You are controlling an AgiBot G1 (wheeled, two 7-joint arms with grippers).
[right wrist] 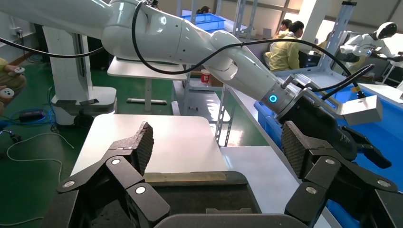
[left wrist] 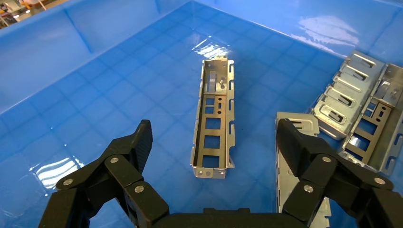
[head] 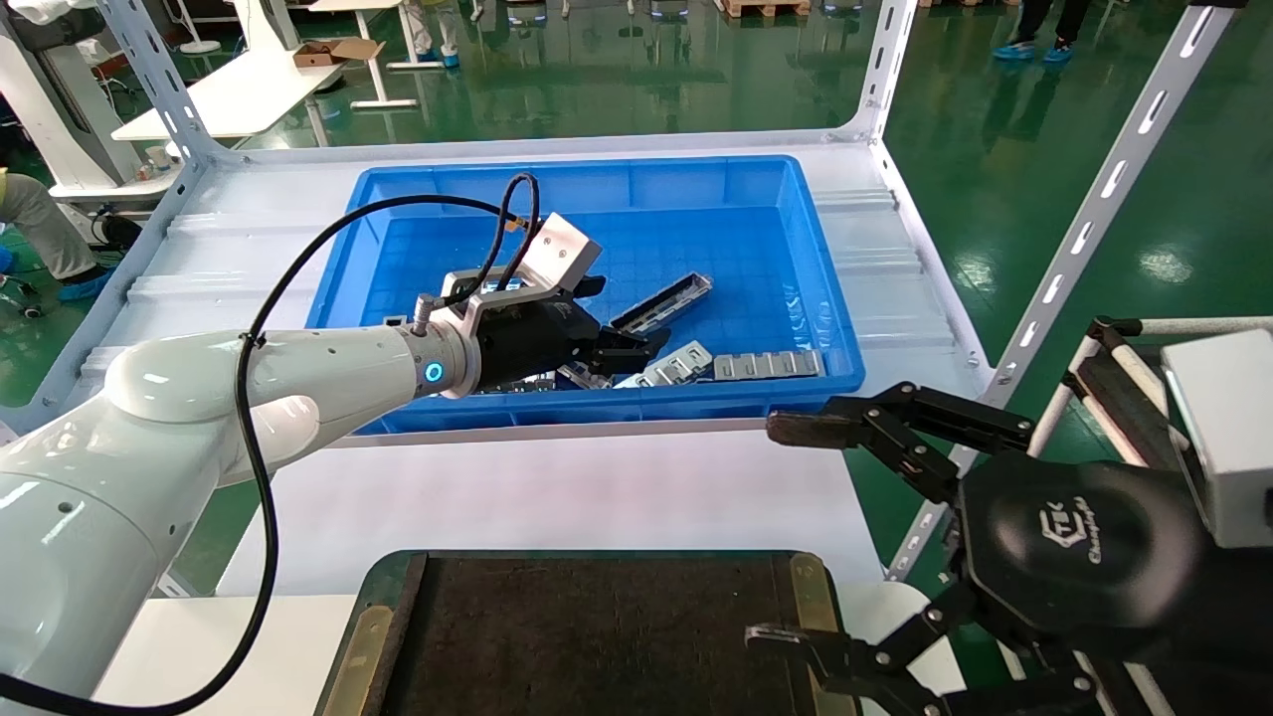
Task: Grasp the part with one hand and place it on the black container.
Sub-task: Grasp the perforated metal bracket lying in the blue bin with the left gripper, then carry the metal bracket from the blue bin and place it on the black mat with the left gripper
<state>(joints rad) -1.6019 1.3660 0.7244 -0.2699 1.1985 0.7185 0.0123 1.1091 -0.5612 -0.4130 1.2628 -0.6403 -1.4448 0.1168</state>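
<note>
- Nearest the head camera, at 5 o'clock, the right gripper (head: 796,532) is seen spread wide and empty, hanging over the right edge of the black container (head: 597,636).
- Brass-coloured strips (head: 808,595) are seen along the container's sides; its dark surface is bare, and white tabletop (head: 557,487) lies between it and the blue bin (head: 796,249).
- Raised walls close the bin on all sides; open blue floor is left toward 12 o'clock, while loose metal plates (head: 766,365) are gathered along the near wall at 3 o'clock from the left gripper.
- One part (left wrist: 214,126) is seen lying flat on the bin floor in the left wrist view: a narrow silver-grey channel with upturned edges and a row of rectangular cut-outs showing blue through them.
- Inside the bin the left gripper (left wrist: 214,142) is held wide apart, nothing being grasped; the part lies between its fingers (left wrist: 139,142), and contact cannot be told.
</note>
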